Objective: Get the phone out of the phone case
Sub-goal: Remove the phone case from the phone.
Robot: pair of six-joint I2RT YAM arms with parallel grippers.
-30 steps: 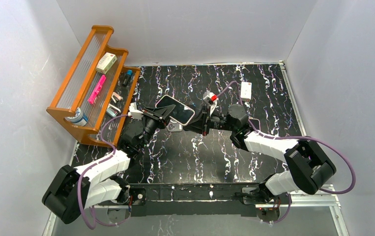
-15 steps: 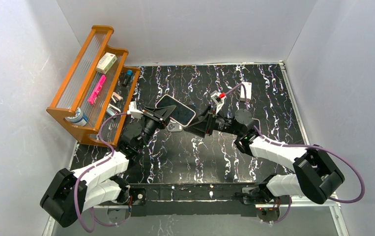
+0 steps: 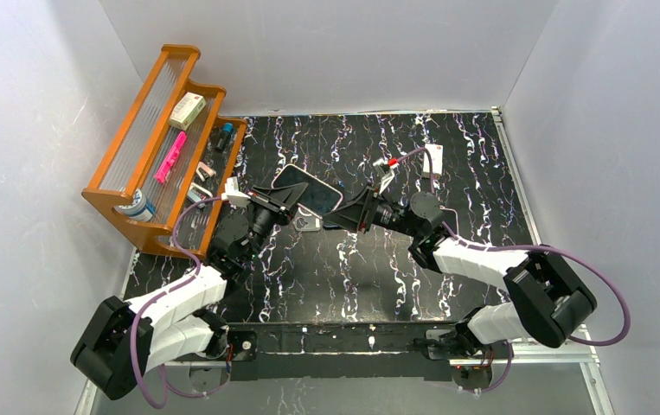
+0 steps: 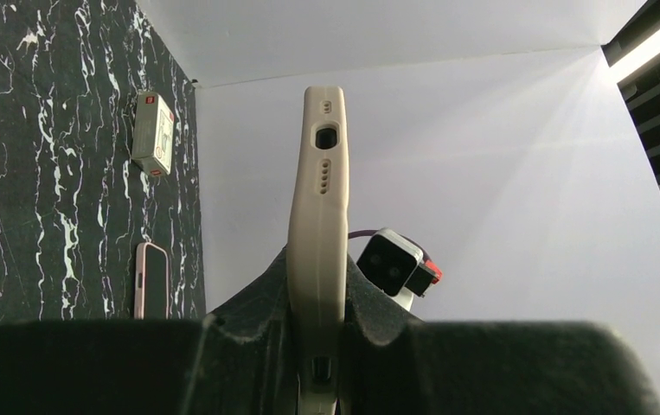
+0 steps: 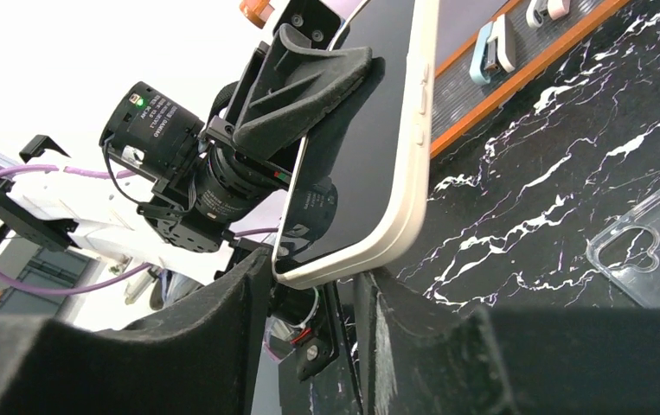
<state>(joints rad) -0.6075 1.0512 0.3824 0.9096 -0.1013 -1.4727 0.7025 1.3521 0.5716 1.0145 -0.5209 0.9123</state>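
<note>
We have the phone (image 3: 317, 192), inside its beige phone case (image 4: 317, 225), clamped aloft by the left gripper (image 3: 290, 200). The right gripper (image 3: 343, 214) straddles 1 corner; we cannot tell whether it pinches. Next, we judge, peel the case edge off.

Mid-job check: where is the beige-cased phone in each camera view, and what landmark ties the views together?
Top external: cased phone just left of centre.
Left wrist: centre, edge-on, rising out of the left gripper.
Right wrist: upper centre, screen showing, lower corner inside the right gripper.
Shared landmark: black marble tabletop, in all three.
</note>
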